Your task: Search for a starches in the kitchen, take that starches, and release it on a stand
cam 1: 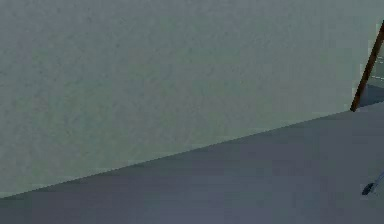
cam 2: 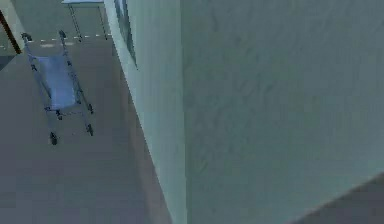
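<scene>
A plain grey-green wall (cam 1: 150, 80) is met closely above dark grey floor (cam 1: 250, 180). Past the wall corner (cam 2: 170, 120), a wheeled blue trolley (cam 2: 62, 85) is noted. The gripper's finger state and the starches' position cannot be told.

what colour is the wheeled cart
The cart is pale blue with dark wheels; the arm side view shows it best.
</scene>
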Tool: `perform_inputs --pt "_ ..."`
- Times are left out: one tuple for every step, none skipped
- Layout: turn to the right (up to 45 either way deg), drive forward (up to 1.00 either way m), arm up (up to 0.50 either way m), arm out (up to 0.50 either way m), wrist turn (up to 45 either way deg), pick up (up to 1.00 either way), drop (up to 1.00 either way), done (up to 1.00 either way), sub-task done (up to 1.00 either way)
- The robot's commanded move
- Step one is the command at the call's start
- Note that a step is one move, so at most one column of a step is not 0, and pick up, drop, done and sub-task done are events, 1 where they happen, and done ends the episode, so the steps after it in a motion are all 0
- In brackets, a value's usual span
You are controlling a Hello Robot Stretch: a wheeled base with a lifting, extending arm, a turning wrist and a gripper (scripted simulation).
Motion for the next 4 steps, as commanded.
perform_inputs --pt "18.0 0.0 0.0 0.0 0.0 0.0 0.0 0.0 0.0" --pt "0.0 0.4 0.0 0.0 0.0 0.0 0.0 0.0 0.0" --pt "18.0 0.0 0.0 0.0 0.0 0.0 0.0 0.0 0.0" --pt "0.0 1.0 0.0 0.0 0.0 0.0 0.0 0.0 0.0"
